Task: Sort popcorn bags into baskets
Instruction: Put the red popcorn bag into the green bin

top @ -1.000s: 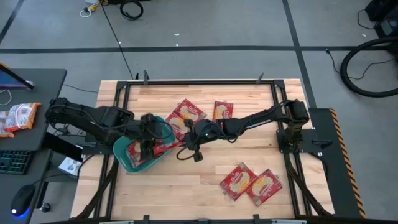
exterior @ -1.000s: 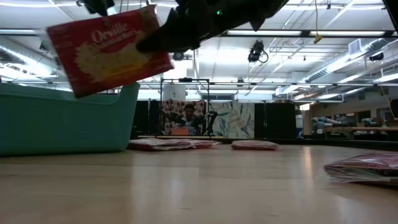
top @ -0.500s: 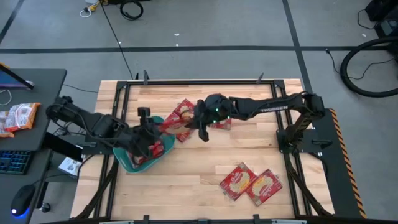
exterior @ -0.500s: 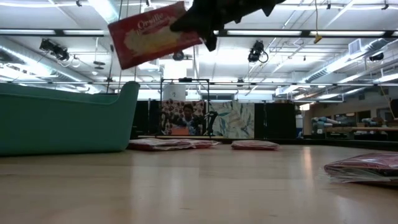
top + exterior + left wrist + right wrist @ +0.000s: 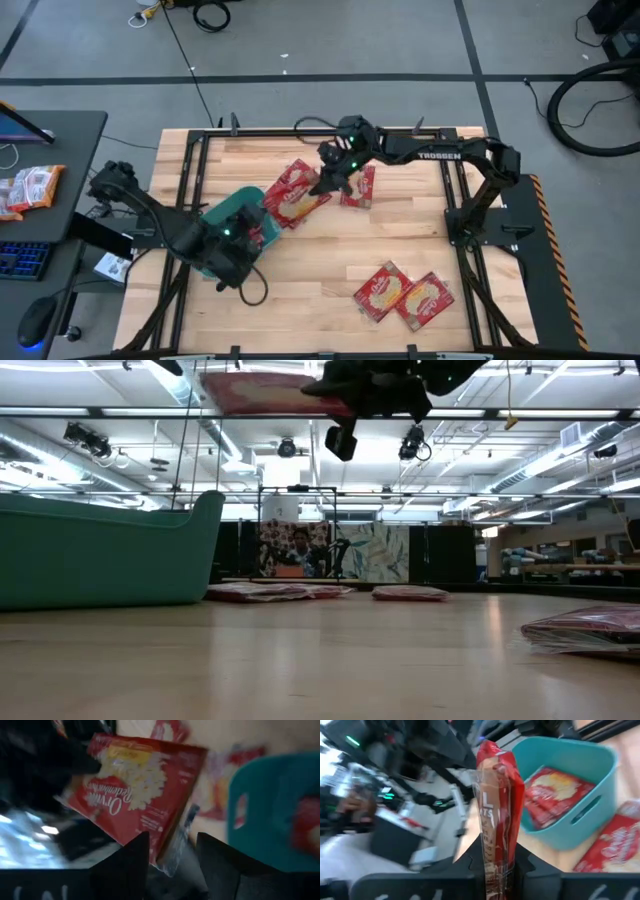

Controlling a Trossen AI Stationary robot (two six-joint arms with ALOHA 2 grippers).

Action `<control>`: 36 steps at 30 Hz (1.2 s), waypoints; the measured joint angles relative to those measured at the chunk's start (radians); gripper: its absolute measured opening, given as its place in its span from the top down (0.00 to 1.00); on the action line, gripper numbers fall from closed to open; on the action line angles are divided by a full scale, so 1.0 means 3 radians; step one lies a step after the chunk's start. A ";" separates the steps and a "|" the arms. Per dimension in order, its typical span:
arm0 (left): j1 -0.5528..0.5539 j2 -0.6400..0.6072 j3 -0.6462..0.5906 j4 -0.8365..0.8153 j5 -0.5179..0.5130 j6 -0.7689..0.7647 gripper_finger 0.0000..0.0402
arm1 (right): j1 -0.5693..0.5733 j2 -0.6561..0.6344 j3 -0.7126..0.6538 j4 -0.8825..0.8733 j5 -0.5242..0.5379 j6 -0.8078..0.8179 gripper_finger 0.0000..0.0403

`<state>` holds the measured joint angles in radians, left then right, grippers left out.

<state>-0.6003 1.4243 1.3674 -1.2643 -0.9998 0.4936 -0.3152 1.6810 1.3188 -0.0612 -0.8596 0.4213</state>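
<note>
Your right gripper raised high over the table's far middle, arm stretched left, pinching one popcorn bag; your left gripper fingers apart, empty, at the teal basket near-left

Even, bright light falls on the wooden table from above, with only soft shadows. Seen from table height, long ceiling lights glare white and the arm against them is nearly a silhouette. Both wrist views are smeared with motion blur; the teal basket looks out of focus, perhaps from movement.
</note>
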 joint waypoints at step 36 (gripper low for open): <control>-0.0094 0.0227 -0.0001 0.0937 -0.0791 0.1263 0.91 | 0.0007 0.0004 -0.0001 0.0477 -0.0677 0.0267 0.80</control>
<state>-0.6286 1.4925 1.3672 -0.9833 -1.2372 0.8724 -0.3131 1.6821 1.3186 0.0818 -1.0627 0.5014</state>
